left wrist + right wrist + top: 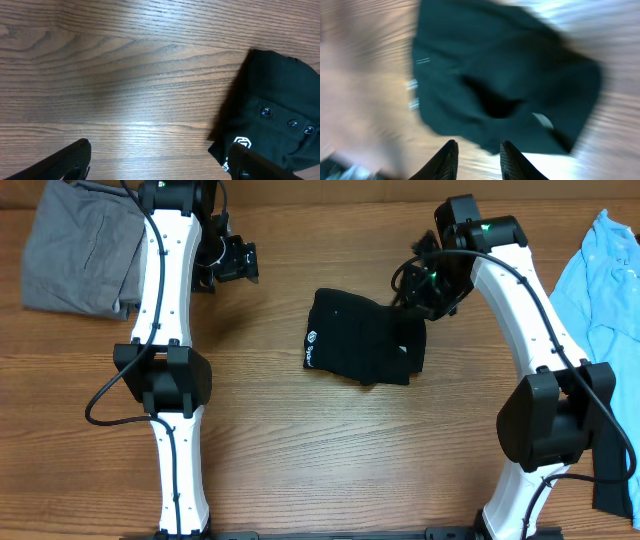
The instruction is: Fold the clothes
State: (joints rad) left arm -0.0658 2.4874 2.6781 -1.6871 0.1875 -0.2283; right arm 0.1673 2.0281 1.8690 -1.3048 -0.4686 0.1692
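A black T-shirt lies folded into a small bundle mid-table, with a white logo on its left edge. My right gripper hovers just above the bundle's far right corner. In the blurred right wrist view this gripper stands open, nothing between its fingers, the black cloth just beyond them. My left gripper is wide open at the far left, well apart from the bundle. In the left wrist view it spans bare wood, the black shirt at the right.
A grey garment lies folded at the far left corner, behind the left arm. A light-blue shirt lies spread at the right edge. A dark piece of cloth sits at the near right edge.
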